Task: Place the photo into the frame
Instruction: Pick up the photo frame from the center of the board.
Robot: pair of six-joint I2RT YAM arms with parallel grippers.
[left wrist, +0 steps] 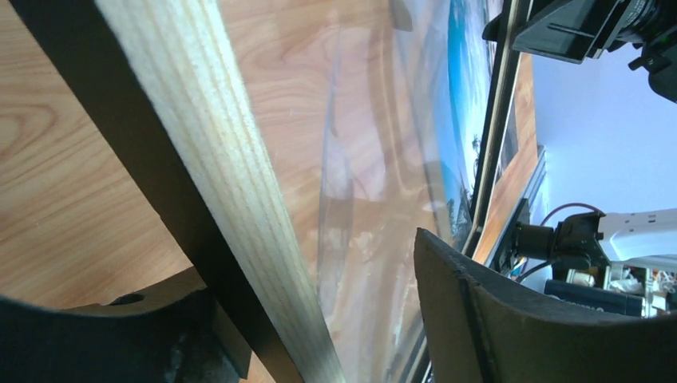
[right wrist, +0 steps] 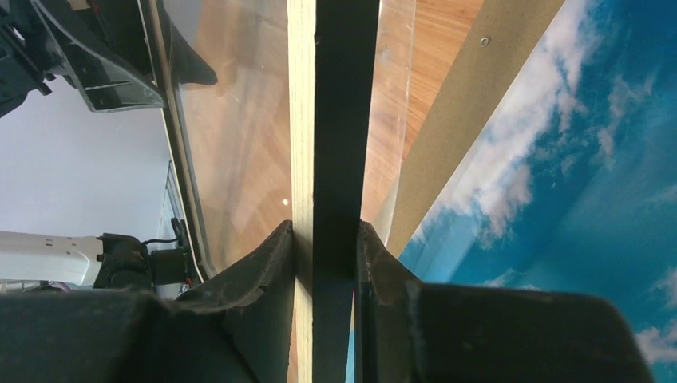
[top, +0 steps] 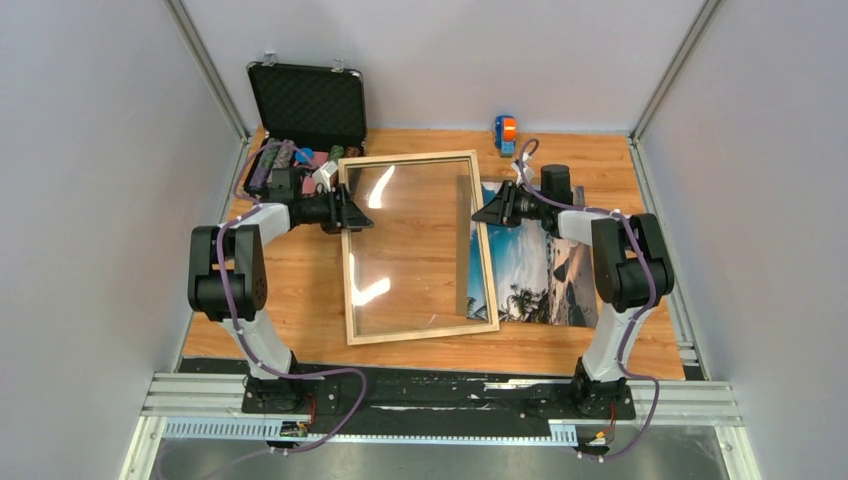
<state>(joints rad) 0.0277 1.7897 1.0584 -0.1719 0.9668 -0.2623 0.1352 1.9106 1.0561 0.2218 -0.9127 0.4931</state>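
The frame point(top: 415, 159), pale wood with a clear glass pane, sits mid-table with its right side over the photo point(top: 535, 270), a beach print of blue sky and palms. My left gripper point(top: 352, 212) is at the frame's left rail. In the left wrist view its fingers point(left wrist: 479, 319) stand apart around the rail point(left wrist: 215, 159), with a gap on the right side, so the left gripper point(left wrist: 307, 263) is open. My right gripper point(top: 485, 212) is shut on the right rail point(right wrist: 335, 120), both pads of the right gripper point(right wrist: 327, 231) pressed to it. The photo's sky point(right wrist: 575, 159) shows just beside it.
An open black case point(top: 305, 105) stands at the back left, with coloured items point(top: 285, 155) in front of it. A small orange and blue object point(top: 505, 132) sits at the back edge. A brown backing board point(right wrist: 471, 104) lies under the photo.
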